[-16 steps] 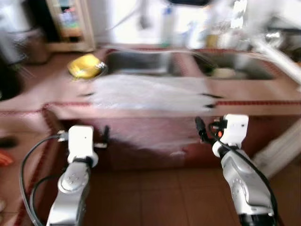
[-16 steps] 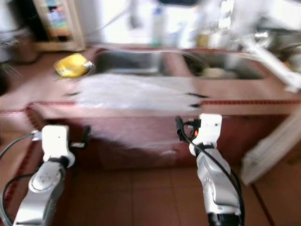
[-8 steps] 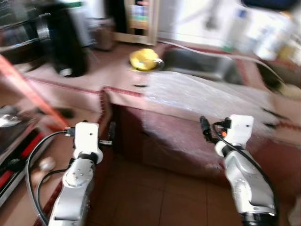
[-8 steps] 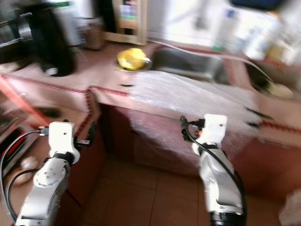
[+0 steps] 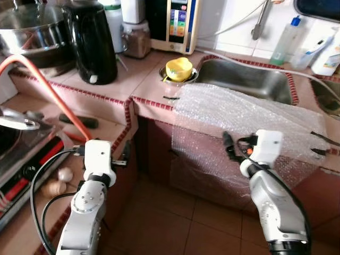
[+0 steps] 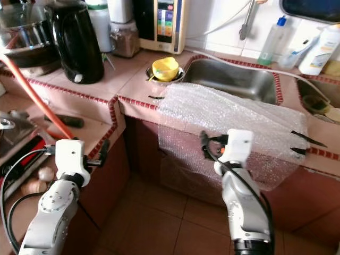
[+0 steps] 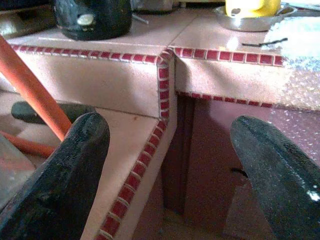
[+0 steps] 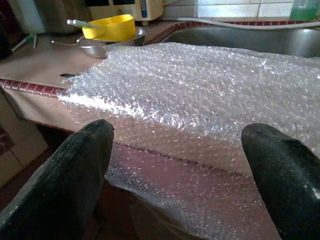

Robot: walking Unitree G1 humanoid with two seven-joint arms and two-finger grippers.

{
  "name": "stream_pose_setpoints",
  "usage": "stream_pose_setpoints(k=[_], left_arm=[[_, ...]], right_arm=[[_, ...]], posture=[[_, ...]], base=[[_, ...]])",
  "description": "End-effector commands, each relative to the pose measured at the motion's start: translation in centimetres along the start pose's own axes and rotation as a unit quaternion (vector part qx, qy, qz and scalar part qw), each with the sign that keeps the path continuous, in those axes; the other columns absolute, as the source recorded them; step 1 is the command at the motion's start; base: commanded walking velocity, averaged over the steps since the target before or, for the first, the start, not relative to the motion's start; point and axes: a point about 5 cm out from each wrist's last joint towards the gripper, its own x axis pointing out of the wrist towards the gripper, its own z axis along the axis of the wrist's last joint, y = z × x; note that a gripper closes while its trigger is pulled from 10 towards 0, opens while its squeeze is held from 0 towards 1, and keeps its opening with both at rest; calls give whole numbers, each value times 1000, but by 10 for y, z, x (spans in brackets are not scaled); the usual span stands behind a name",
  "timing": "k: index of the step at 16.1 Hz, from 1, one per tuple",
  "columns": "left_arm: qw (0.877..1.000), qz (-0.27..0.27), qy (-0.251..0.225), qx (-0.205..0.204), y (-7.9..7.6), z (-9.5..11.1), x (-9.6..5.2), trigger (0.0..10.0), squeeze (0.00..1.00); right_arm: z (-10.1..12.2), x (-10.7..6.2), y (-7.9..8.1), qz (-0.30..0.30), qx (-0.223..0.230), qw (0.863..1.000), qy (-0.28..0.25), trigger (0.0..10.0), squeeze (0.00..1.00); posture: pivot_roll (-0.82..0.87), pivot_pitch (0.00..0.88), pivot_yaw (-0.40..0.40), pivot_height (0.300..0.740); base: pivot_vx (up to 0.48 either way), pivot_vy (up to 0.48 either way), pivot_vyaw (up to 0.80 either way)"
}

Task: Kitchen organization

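Observation:
A yellow cup (image 5: 179,68) sits in a small steel bowl (image 8: 100,47) on the pink tiled counter (image 5: 143,79), left of the steel sink (image 5: 245,81). A sheet of bubble wrap (image 5: 241,119) lies over the counter's front edge and hangs down the cabinet. My right gripper (image 5: 228,146) hovers open just in front of the hanging wrap, its fingers (image 8: 75,175) wide apart with nothing between them. My left gripper (image 5: 125,154) is open too, level with the lower counter's corner (image 7: 165,55), fingers (image 7: 60,175) holding nothing.
A black kettle (image 5: 95,45), a lidded pot (image 5: 32,32), a jar and a microwave stand at the back. An orange hose (image 5: 53,90) crosses the lower counter near a stove (image 5: 21,159). Bottles (image 5: 287,42) stand behind the sink. Tiled floor lies below.
The whole view has swung left and sharpened: the kettle, pot and stove have come in, the sink has shifted right. Both arms keep the same pose.

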Motion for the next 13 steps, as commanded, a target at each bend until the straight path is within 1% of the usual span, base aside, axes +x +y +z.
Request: stream_pose_setpoints(k=[1,3,5,7,13], left_arm=[[1000,-13,-6,-3,-3,3,0,10000,0],[1000,-26,-8,-11,-6,3,-1,10000,0],[999,-32,-6,-17,-7,2,-2,10000,0],[999,-32,-6,-18,-8,2,-2,10000,0],[999,-35,-3,-24,-10,1,-3,10000,0]], right_arm=[[1,0,-4,-10,-2,1000,2,10000,0],[2,-1,-5,-12,-6,1000,1,10000,0],[2,-1,-6,-14,-7,1000,1,10000,0],[1,-3,-7,-16,-9,1000,2,10000,0],[2,-2,-7,-14,-14,1000,4,10000,0]], posture=[[-29,0,-63,740],[-33,0,-64,740],[-36,0,-65,740],[-39,0,-68,740],[-43,3,-69,740]], base=[[0,0,-800],[0,0,-800],[0,-311,-800],[0,-371,-800],[0,-480,-786]])
